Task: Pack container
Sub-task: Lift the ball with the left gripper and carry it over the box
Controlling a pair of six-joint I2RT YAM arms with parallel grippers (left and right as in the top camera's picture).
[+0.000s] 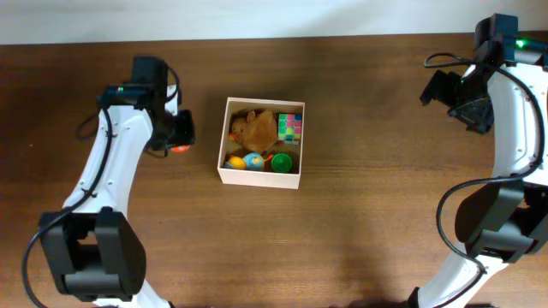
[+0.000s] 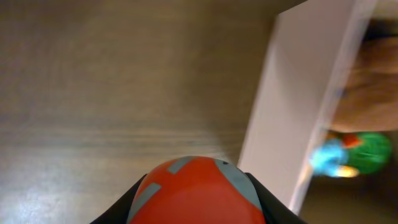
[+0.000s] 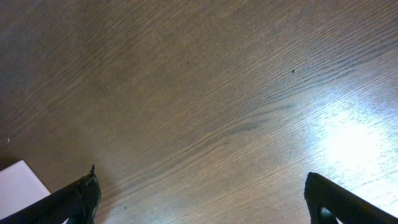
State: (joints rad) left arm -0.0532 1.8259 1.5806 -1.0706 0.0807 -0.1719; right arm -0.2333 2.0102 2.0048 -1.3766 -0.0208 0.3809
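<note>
The container [image 1: 261, 178] is seen at the centre of the overhead view, resting flat on the table [image 1: 385, 214] of dark brown wood with fine, straight grain. It is square and shallow, with thin cream-white walls and a tan inside. In its upper part a soft brown plush [image 1: 255, 128] is lodged, with a cube [image 1: 291, 127] of small pink, green and blue squares to the right of it. Along the lower wall a round green piece [image 1: 282, 162] and a blue-and-yellow piece [image 1: 253, 160] are lined up, with a small orange-yellow shape at the lower left corner that is too small to be made out.

The left gripper [image 1: 175, 137] is placed just left of the container, apart from its wall. A ball [image 2: 196, 190] is clasped between its dark fingers – smooth, orange-red, marked with grey-blue bands. In the left wrist view the ball fills the bottom centre, with the container's plain white wall rising at the right and the green and blue pieces blurred beyond it.

The right gripper [image 3: 199, 196] is held at the upper right of the overhead view, well apart from the container. Its jaws are spread wide and nothing is held – only bare wood grain is seen between its black fingers [image 3: 74, 202].
</note>
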